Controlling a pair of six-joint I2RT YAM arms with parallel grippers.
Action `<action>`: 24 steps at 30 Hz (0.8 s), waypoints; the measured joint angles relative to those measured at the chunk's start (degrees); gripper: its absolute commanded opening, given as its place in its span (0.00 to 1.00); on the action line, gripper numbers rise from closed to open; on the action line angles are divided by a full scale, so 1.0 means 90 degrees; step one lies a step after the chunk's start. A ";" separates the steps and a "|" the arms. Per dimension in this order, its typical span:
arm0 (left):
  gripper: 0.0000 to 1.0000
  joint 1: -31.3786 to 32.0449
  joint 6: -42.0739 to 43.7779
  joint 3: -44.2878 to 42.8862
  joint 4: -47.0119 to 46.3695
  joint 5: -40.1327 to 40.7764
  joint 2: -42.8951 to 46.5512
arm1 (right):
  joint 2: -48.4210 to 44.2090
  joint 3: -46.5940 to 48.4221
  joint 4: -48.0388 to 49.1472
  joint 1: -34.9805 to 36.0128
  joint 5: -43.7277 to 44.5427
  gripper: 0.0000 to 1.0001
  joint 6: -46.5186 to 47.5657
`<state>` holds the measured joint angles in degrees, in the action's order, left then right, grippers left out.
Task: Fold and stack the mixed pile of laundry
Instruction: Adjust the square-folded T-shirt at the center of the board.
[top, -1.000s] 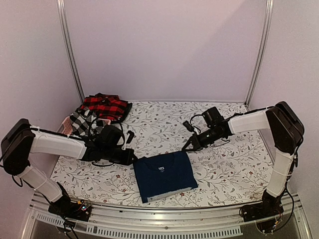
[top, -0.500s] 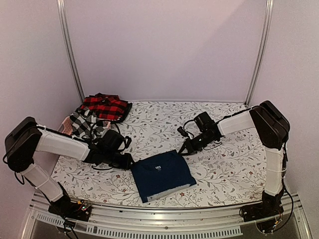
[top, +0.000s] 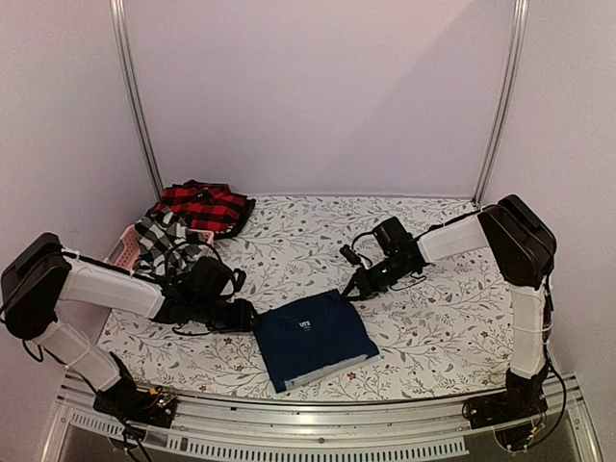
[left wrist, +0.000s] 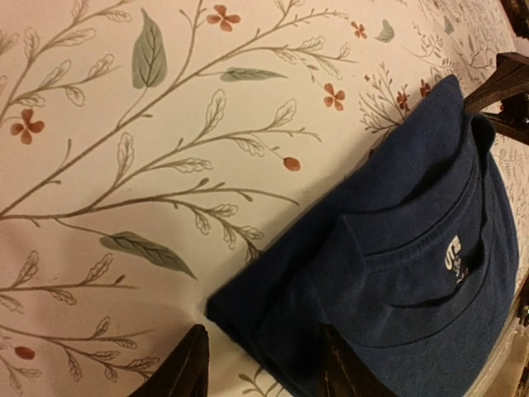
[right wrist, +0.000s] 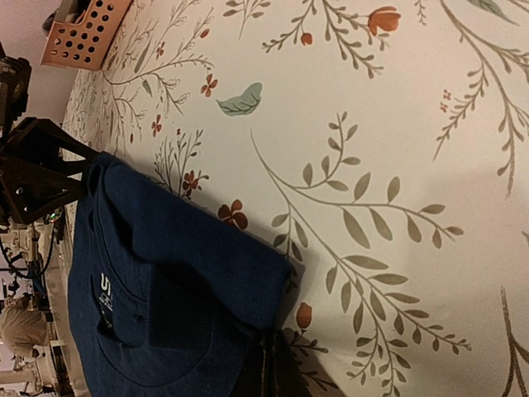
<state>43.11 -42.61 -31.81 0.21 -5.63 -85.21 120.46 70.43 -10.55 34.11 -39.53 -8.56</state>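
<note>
A folded navy blue garment (top: 316, 337) lies flat on the flowered tablecloth, its neckline label facing up. My left gripper (top: 245, 313) is at the garment's far-left corner. In the left wrist view this gripper (left wrist: 263, 335) is open, with one finger on the cloth beside the navy garment (left wrist: 413, 248) and the other over its edge. My right gripper (top: 351, 289) is at the far-right corner. Its jaws (right wrist: 271, 343) are shut on the edge of the navy garment (right wrist: 165, 273). The rest of the laundry pile lies at the back left: a red-and-black plaid piece (top: 204, 207) and a black-and-white checked shirt (top: 159, 239).
A pink slotted basket (top: 123, 248) stands at the left edge under the checked shirt, and shows far off in the right wrist view as the basket (right wrist: 83, 33). Metal frame posts (top: 135, 96) rise at both back corners. A metal rail (top: 318, 414) runs along the front edge.
The left gripper has opened at the garment's corner. The right gripper moved left, drawing the far-right corner with it, then stayed put.
</note>
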 measured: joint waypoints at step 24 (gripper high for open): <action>0.45 -0.1438 0.1515 -0.2812 -0.0663 -0.0478 -0.2586 | -0.0114 0.0532 0.0194 -0.1175 0.0925 0.54 -0.0386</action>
<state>30.17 -28.97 -57.12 -5.76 -9.93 -108.49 119.44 75.22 -8.80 23.53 -31.20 -12.03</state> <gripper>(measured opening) 0.282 0.380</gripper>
